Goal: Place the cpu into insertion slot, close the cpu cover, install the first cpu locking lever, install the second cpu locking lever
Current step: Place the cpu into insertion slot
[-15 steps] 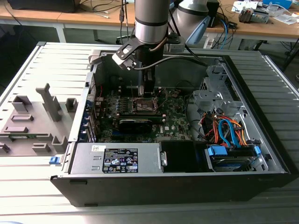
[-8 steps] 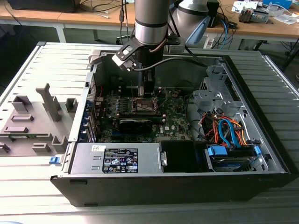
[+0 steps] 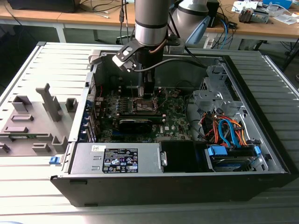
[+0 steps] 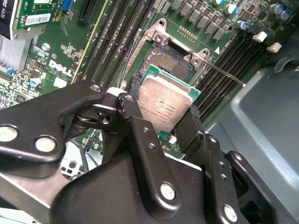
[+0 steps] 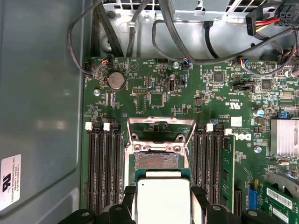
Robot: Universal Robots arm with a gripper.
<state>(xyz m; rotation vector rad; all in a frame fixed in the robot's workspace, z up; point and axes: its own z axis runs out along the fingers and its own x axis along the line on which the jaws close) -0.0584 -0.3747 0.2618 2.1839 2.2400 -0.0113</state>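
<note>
My gripper (image 4: 164,103) is shut on the cpu (image 4: 163,95), a square chip with a silvery face and green edge, held by two opposite sides between the black fingers (image 4: 135,100). The chip hangs tilted just above the insertion slot (image 4: 163,58), whose dark pin field shows beyond the chip's far edge. In the first wrist view the cpu (image 5: 163,198) covers the near part of the insertion slot (image 5: 156,161). The cpu cover (image 5: 161,127) stands swung open at the slot's far side. A thin locking lever (image 4: 229,74) sticks out beside the slot. In the exterior view the gripper (image 3: 147,93) reaches down into the computer case.
Black memory slots (image 5: 105,163) flank the socket on both sides. A black card (image 3: 135,123) lies across the green motherboard (image 3: 175,116). Cables (image 3: 226,130) and a drive cage fill the case on the exterior view's right. A power supply (image 3: 117,158) sits at the front. Grey fixtures (image 3: 46,107) stand outside the case.
</note>
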